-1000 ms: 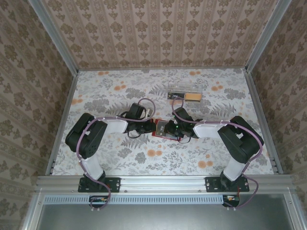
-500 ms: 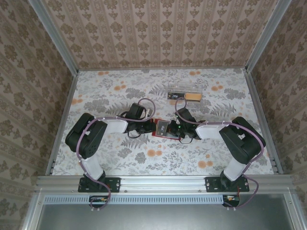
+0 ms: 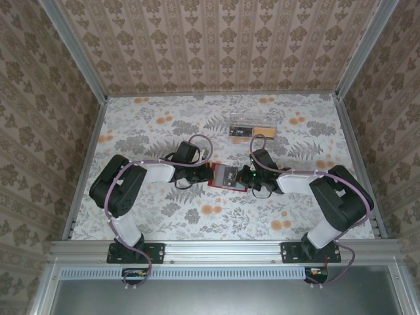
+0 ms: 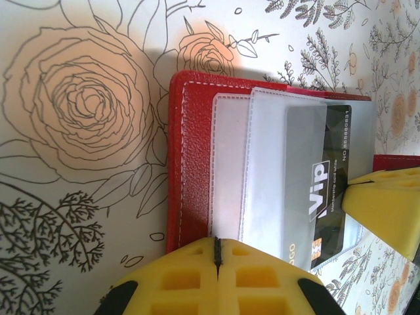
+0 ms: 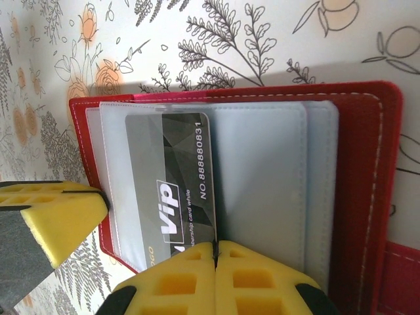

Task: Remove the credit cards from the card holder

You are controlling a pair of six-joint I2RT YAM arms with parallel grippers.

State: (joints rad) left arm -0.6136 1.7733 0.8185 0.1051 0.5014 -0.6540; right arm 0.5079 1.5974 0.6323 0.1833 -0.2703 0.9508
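Card holder (image 3: 226, 177) lay open and flat near the middle of the flowered table (image 3: 151, 125), between the two arms. The left arm (image 3: 125, 187) reached in low from one side and the right arm (image 3: 335, 197) from the other, so their tips met the little case from opposite ends. Well behind them, toward the far wall, a clear plastic box (image 3: 251, 129) sat with something dark and something orange inside. I couldn't make out what.

Up close, the red cover framed a fan of frosted grey-blue pockets (image 5: 262, 184), and a red tab (image 5: 401, 279) stuck out past one corner. A single grey card (image 5: 172, 190), marked "Vip" with a printed number, sat tucked in one of the pockets.

The left gripper (image 4: 216, 259) was down at the holder's edge, over the frosted pockets and just beside the red cover. Its yellow fingers (image 4: 177, 282) were pressed together, with only a thin seam between them. The right gripper (image 5: 215, 257) had its pads pressed together the same way, the seam sitting right at the long edge of the card. From where I stood I couldn't tell whether either pair had a thin edge of plastic or card caught in that seam.
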